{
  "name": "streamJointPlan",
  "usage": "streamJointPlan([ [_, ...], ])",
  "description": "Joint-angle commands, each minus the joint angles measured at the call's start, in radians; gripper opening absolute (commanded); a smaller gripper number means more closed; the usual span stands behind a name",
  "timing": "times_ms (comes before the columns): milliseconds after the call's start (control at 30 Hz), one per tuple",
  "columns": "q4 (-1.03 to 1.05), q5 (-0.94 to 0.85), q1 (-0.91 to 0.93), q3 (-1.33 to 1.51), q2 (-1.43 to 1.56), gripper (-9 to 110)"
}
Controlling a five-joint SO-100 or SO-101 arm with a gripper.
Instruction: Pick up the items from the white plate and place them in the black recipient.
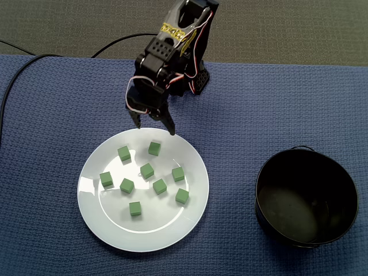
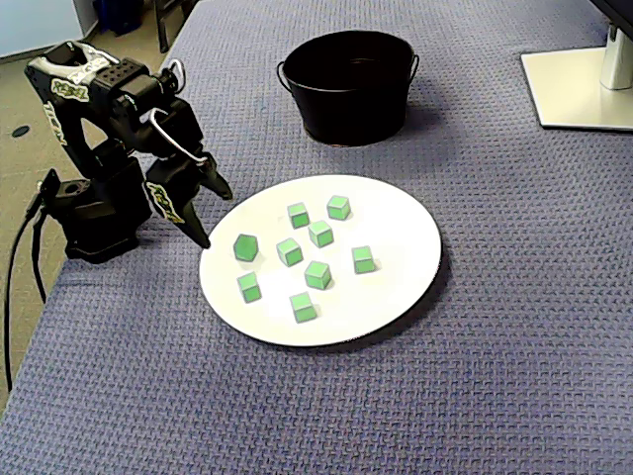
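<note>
A black robot arm [image 1: 172, 52] stands at the far side of a blue woven worktop [image 1: 287, 103]. Its tool [image 1: 154, 126] points down with the two fingers spread wide and nothing between them. In a fixed view from above, the fingertips [image 1: 171, 131] sit right at the far rim of the white plate [image 1: 115, 230]. In a fixed view from the side, the tool [image 2: 216, 218] is at the plate's left edge [image 2: 396, 213]. Whether a tip touches the rim cannot be told.

Nine small green cubes [image 1: 147, 171] lie scattered on the round plate, all apart from one another, none stacked. The cube nearest the tool [image 1: 154, 148] is just inside the far rim, below the open fingers.

The black bucket [image 1: 270, 213], round with a thin wire handle, stands well apart to the right of the plate in the view from above. Its inside looks dark and empty. In the side view the bucket [image 2: 346, 119] is beyond the plate.
</note>
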Motion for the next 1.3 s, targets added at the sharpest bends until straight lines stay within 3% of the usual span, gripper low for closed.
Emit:
streamJointPlan([
  [0, -0.118, -0.026, -0.008, -0.018, -0.061, 39],
  [533, -0.305, 0.011, -0.081, 0.052, -0.210, 35],
  [900, -0.336, 0.031, -0.100, 0.080, -0.212, 17],
  [1267, -0.399, 0.081, -0.132, 0.120, -0.186, 15],
])
